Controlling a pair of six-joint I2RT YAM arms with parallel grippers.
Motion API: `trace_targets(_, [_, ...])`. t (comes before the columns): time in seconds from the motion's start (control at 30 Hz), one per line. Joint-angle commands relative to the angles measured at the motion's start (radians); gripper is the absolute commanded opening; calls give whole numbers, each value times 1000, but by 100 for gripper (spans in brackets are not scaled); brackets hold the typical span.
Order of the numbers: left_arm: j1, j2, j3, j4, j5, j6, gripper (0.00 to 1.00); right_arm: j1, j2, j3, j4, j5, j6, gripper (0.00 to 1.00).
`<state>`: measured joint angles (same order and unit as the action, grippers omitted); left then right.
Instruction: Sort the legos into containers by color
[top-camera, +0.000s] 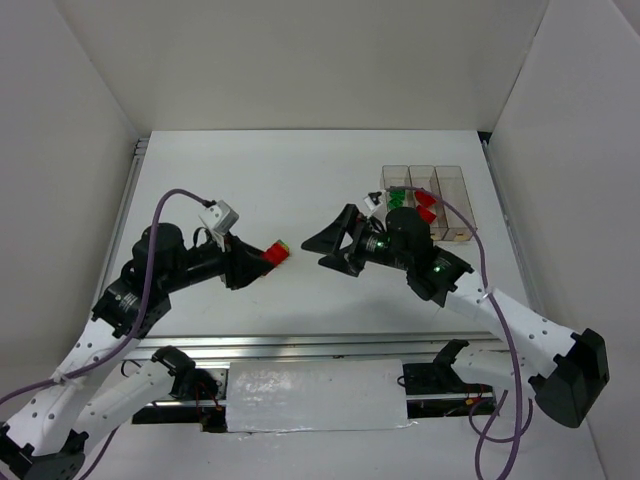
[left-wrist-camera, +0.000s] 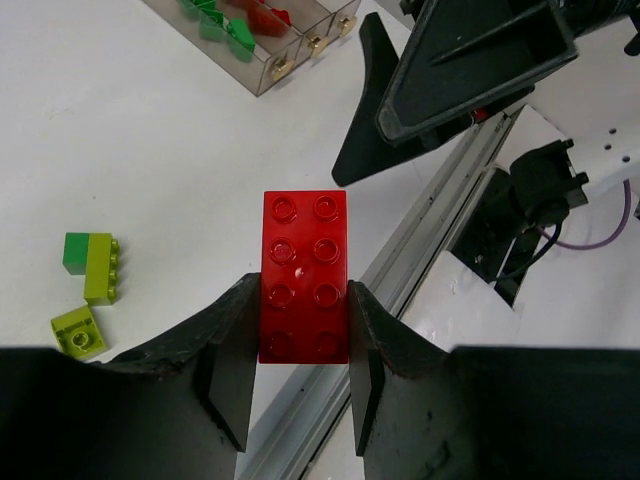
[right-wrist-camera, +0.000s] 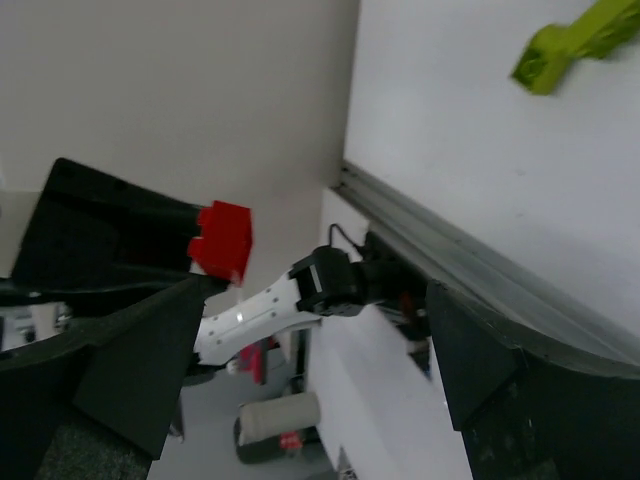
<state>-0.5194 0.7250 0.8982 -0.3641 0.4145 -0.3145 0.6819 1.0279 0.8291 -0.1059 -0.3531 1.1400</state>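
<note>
My left gripper (left-wrist-camera: 305, 292) is shut on a red two-by-four lego (left-wrist-camera: 305, 275) and holds it above the table. In the top view that red lego (top-camera: 275, 253) points right, toward my right gripper (top-camera: 315, 252). The right gripper is open, with nothing between its fingers, a short gap from the lego. From the right wrist, the red lego (right-wrist-camera: 225, 240) shows beyond the left finger (right-wrist-camera: 140, 360) of my right gripper (right-wrist-camera: 310, 300). The containers (top-camera: 452, 188) stand at the back right; green legos (top-camera: 397, 198) lie in the left one and red legos (top-camera: 425, 205) in the middle one.
On the table lie a yellow-green brick joined to a dark green one (left-wrist-camera: 92, 266) and a loose yellow-green brick (left-wrist-camera: 78, 330). The same yellow-green bricks show in the right wrist view. A metal rail (top-camera: 310, 345) runs along the near edge. White walls enclose the table.
</note>
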Motion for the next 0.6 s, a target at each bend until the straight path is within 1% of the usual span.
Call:
trace_targets(0.0, [-2, -47, -28, 34, 64, 92, 0, 94, 27, 10, 222, -20, 173, 100])
trace_targets(0.1, [-4, -56, -44, 22, 79, 101, 0, 154, 76, 47, 268, -4, 207, 99])
trace_targets(0.3, [-8, -56, -50, 17, 83, 101, 0, 243, 169, 139, 278, 42, 211, 96])
trace_targets(0.4, [-8, -75, -56, 24, 81, 100, 0, 274, 199, 153, 284, 72, 222, 90])
trace_targets(0.47, [-11, -76, -56, 22, 87, 100, 0, 284, 213, 157, 290, 92, 221, 81])
trace_targets(0.5, [-11, -76, -56, 22, 86, 97, 0, 289, 218, 162, 294, 94, 219, 69])
trace_targets(0.57, [-11, -75, -55, 14, 75, 97, 0, 300, 218, 165, 293, 111, 214, 56])
